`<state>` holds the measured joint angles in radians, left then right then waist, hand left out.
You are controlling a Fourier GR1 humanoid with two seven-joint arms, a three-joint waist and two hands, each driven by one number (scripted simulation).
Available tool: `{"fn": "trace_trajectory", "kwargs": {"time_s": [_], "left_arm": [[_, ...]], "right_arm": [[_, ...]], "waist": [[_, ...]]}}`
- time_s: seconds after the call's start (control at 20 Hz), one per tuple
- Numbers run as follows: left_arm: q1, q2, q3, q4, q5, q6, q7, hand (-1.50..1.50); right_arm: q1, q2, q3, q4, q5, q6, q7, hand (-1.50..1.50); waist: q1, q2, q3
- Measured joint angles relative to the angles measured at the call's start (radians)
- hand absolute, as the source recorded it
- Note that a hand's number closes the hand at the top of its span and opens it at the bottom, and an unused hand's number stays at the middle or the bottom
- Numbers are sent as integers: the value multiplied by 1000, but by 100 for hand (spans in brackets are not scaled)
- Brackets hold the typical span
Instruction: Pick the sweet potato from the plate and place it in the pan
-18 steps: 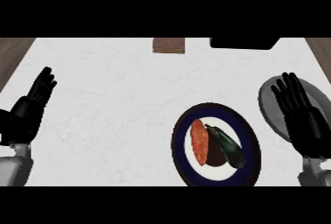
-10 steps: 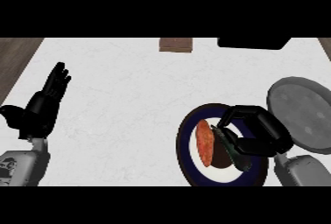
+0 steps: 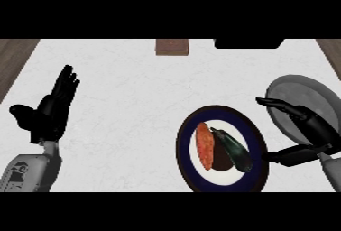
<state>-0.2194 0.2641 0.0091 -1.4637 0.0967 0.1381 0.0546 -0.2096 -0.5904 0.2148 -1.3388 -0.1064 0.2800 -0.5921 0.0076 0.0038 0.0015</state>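
An orange sweet potato lies on the left side of a white plate with a dark blue rim. A dark eggplant lies against its right side. The grey pan sits just right of the plate. My right hand hovers over the pan's lower part, open, with fingers pointing left and the thumb by the plate's right rim. It holds nothing. At the far left my left hand rests open, fingers up.
A brown block and a black object sit at the counter's far edge. Wooden surfaces show past the counter's left and right top corners.
My right hand, which was curled over the plate half a second ago, has pulled back right over the pan and opened. The sweet potato stays on the plate. The left hand barely moved.
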Motion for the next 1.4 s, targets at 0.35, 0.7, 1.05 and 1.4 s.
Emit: {"fn": "trace_trajectory", "kwargs": {"time_s": [0.35, 0.7, 1.05, 1.4], "left_arm": [[-5, 3, 8, 3, 0, -8, 8, 0], [-6, -2, 25, 14, -8, -20, -5, 0], [13, -25, 19, -18, -33, -15, 11, 0], [-2, -16, 50, -8, -23, -44, 26, 0]], "right_arm": [[-148, -208, -17, -28, 95, 145, 75, -150], [-278, -178, -17, -145, 126, 215, 318, -150], [-355, -77, -21, -213, 152, 280, 481, -150], [-305, 27, 18, -335, 144, 350, 585, -150]], "waist": [[0, -4, -2], [-3, -5, -2], [-3, -5, -2], [-8, -5, -2]]}}
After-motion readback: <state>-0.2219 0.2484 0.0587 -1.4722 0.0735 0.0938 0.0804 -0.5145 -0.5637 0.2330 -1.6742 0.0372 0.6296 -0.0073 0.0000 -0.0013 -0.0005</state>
